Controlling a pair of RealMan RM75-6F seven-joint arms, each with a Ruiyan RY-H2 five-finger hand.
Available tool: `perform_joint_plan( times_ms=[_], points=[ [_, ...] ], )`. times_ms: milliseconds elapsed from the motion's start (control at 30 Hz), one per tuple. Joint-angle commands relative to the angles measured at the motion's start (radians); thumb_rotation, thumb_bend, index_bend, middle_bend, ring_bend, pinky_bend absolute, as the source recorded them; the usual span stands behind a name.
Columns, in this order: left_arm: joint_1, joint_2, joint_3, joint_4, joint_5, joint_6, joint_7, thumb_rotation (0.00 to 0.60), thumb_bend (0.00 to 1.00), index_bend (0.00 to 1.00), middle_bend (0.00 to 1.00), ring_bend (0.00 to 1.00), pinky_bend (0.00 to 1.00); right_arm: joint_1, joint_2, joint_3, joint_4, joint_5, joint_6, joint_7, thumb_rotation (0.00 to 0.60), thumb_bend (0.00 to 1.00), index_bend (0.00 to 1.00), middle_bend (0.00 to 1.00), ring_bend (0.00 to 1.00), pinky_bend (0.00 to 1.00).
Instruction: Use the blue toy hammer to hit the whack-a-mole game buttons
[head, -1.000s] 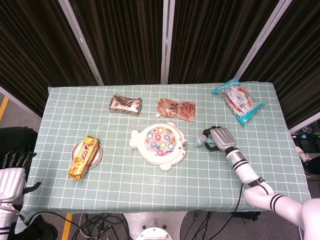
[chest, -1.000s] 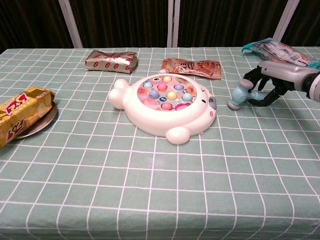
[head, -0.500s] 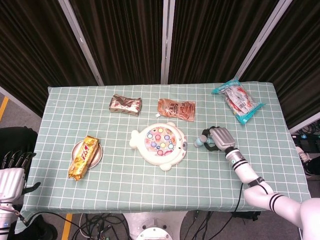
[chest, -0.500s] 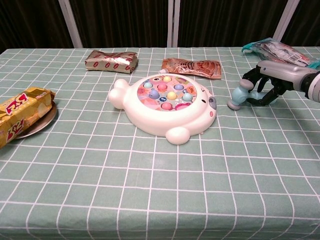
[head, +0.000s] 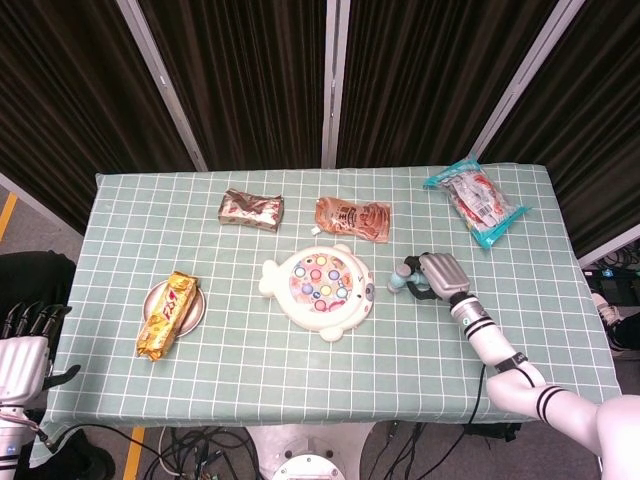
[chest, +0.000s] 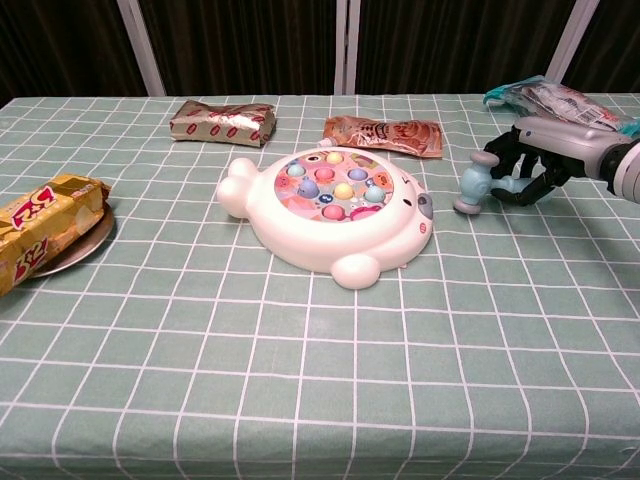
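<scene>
The white whack-a-mole toy (head: 318, 281) (chest: 335, 208) with coloured buttons lies mid-table. Just right of it, my right hand (head: 436, 276) (chest: 532, 165) grips the handle of the blue toy hammer (head: 400, 279) (chest: 471, 188). The hammer's head points toward the toy and hangs slightly above the cloth, a short gap from the toy's right edge. My left hand (head: 28, 340) hangs off the table's left front corner with its fingers apart, holding nothing; it appears only in the head view.
A yellow snack bar (head: 168, 314) (chest: 40, 236) lies on a metal plate (head: 197, 311) at the left. Two brown packets (head: 251, 209) (head: 353, 218) lie behind the toy. A blue-edged snack bag (head: 475, 203) sits at the far right corner.
My right hand has lifted the hammer a little and carried it slightly left, toward the toy. The left hand has not moved.
</scene>
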Motion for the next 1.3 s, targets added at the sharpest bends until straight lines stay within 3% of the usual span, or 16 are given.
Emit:
perform_joint_plan(
  times_ms=[33,200,533,867,1300],
  points=[
    [0.0,0.001,0.0,0.0,0.001,0.001,0.0,0.6,0.03,0.18,0.16,0.07,0.02,-0.002,0.006,-0.002,0.001,-0.017,0.018,0.017,0.6,0.47,0.59,0.55,0.41,0.47],
    [0.002,0.004,0.001,-0.003,0.003,0.004,-0.001,0.6,0.03,0.18,0.16,0.07,0.02,-0.002,0.049,-0.01,-0.036,-0.069,0.076,0.015,0.6,0.48,0.64,0.58,0.44,0.51],
    [0.006,0.007,0.005,-0.008,0.012,0.012,-0.001,0.6,0.03,0.18,0.16,0.07,0.02,0.046,0.175,0.012,-0.263,-0.131,0.126,-0.155,0.6,0.49,0.7,0.63,0.5,0.57],
    [0.015,0.001,0.009,0.006,0.013,0.019,-0.017,0.6,0.03,0.18,0.16,0.07,0.02,0.156,0.102,0.057,-0.3,-0.058,0.011,-0.299,0.6,0.5,0.73,0.65,0.51,0.59],
    [0.021,-0.009,0.011,0.025,0.015,0.022,-0.034,0.6,0.03,0.18,0.16,0.07,0.02,0.19,0.077,0.032,-0.309,0.005,-0.042,-0.404,0.6,0.5,0.73,0.65,0.51,0.59]
  ],
)
